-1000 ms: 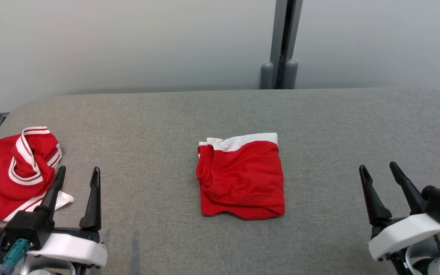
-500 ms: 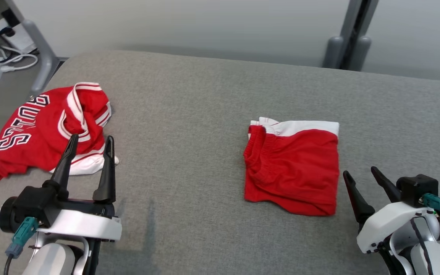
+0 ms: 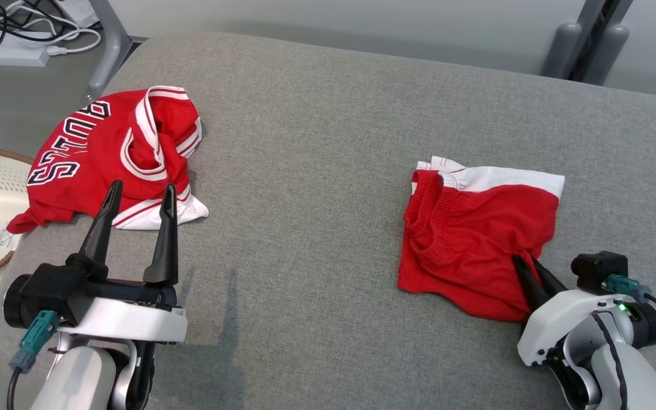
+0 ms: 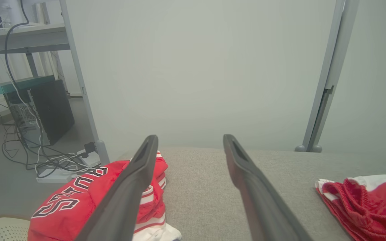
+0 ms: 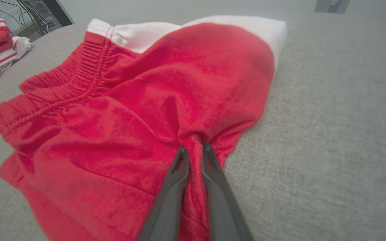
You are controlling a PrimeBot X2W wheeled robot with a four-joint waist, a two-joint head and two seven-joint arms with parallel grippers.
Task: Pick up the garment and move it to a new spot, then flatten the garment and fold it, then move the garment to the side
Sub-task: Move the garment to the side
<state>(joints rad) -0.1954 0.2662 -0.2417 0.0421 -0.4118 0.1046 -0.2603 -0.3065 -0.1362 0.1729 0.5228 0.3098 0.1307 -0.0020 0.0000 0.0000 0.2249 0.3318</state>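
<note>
The crumpled red jersey (image 3: 106,154) bears upside-down dark lettering, apparently "BULLS".

shorts (image 3: 476,239): red, with a white band along the far edge
state: folded, near-right corner bunched
place: right side

- Bright, even, diffuse light
- Faint soft shadow on grey cloth top (image 3: 316,142) beside left gripper (image 3: 143,185)
- Wrist views wide-angle, fingers (image 4: 126,194) soft up close
</note>
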